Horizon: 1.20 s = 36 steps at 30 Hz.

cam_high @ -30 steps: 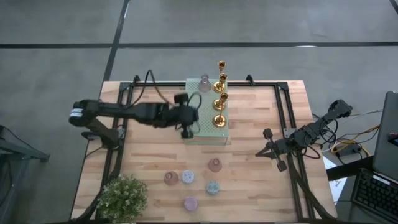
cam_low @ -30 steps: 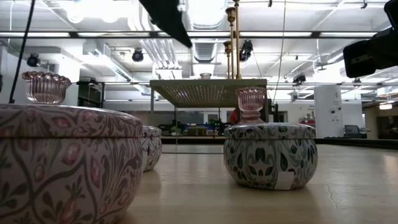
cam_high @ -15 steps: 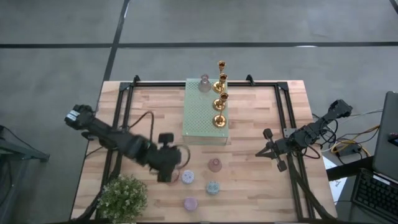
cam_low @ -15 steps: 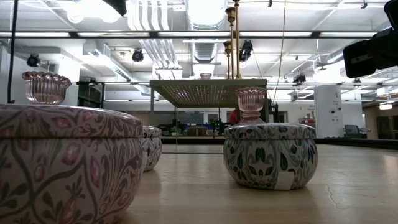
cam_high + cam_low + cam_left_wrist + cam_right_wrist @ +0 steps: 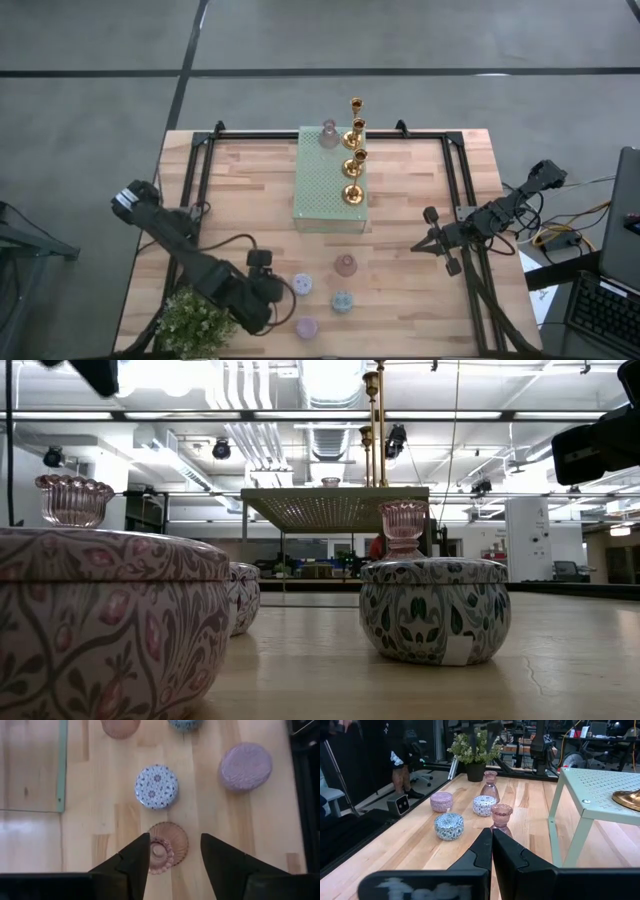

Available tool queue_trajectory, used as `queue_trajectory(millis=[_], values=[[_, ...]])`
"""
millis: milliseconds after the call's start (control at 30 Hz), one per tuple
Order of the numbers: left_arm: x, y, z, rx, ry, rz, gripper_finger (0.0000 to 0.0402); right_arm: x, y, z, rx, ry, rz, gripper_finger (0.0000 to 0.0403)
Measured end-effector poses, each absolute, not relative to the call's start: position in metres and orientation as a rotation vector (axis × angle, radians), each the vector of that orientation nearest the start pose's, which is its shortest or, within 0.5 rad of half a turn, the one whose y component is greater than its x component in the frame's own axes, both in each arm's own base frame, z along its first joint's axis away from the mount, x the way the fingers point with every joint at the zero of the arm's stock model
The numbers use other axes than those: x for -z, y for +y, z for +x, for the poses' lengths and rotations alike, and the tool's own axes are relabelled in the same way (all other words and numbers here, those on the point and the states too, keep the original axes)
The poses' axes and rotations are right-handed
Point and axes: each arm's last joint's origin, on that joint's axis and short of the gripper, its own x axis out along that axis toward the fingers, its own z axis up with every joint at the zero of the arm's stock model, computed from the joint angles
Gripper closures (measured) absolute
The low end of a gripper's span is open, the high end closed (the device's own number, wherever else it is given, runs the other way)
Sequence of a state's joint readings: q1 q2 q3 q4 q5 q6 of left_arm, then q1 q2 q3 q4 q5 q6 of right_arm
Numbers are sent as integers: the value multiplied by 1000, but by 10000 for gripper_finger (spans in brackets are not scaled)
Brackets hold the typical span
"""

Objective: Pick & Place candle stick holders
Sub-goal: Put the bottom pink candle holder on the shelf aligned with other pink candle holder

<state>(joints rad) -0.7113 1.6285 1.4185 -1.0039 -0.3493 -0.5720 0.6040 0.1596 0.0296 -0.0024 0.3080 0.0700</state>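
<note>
while its jaws stand apart, the left gripper (image 5: 172, 851) hangs over a pink ribbed candle holder (image 5: 164, 851) that shows between the fingers on the wooden table (image 5: 420, 190), near the potted plant (image 5: 197, 316). just beyond it sit a blue patterned holder (image 5: 156, 786) and a lilac one (image 5: 246, 766). three gold holders (image 5: 352, 160) stand on the pale green block (image 5: 325, 190). off at the table's right edge, the right gripper (image 5: 430, 244) rests with fingers pressed together.

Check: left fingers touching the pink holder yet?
Cannot tell. In the left wrist view the open left gripper straddles the pink holder, one finger overlapping its rim; clear gap at the other.
</note>
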Motion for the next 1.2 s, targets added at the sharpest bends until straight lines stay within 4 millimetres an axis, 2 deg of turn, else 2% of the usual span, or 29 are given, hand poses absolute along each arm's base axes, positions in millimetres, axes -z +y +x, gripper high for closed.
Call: queue_trajectory(millis=[267, 733, 1033, 1200], values=[[-266, -208, 255, 11, 1182, 96, 232, -161, 52, 91, -291, 129, 11, 394], [-233, -204, 248, -35, 1249, 106, 235, -161, 52, 91, -291, 129, 11, 394], [-220, -200, 246, -52, 1254, 124, 236, -161, 52, 91, -291, 130, 11, 394], [-215, -198, 245, -65, 1257, 130, 256, -161, 52, 91, -291, 130, 11, 394]])
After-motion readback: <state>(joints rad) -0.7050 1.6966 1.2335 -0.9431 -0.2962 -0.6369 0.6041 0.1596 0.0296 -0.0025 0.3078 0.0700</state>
